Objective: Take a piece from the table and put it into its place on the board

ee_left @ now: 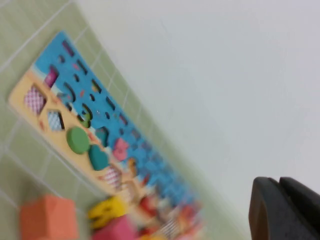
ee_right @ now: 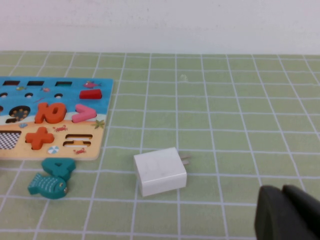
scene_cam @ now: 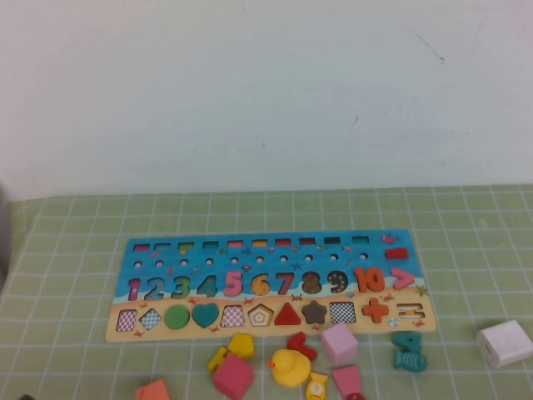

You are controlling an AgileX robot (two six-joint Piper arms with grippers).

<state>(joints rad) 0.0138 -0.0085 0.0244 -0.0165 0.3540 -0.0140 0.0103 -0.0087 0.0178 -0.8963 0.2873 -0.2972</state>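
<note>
The board (scene_cam: 250, 250) lies flat mid-table, blue above and tan below, and also shows in the left wrist view (ee_left: 75, 75) and right wrist view (ee_right: 60, 85). A small flat yellow piece (scene_cam: 218, 359) lies on the table (scene_cam: 83, 225) just in front of the board, wedged between a yellow block (scene_cam: 242, 344) and a pink block (scene_cam: 232, 377) that partly hides it. Neither arm shows in the high view. My left gripper (ee_left: 279, 181) hangs shut and empty over the mat, in front of the board and to its left. My right gripper (ee_right: 282, 190) is shut and empty, low over the mat right of the board.
A white charger (scene_cam: 504, 342) lies at the right, near my right gripper (ee_right: 160, 171). Loose in front of the board are a yellow duck (scene_cam: 289, 367), a pink cube (scene_cam: 339, 342), a red piece (scene_cam: 300, 344), a teal 4 and fish (scene_cam: 408, 351) and an orange block (scene_cam: 153, 392).
</note>
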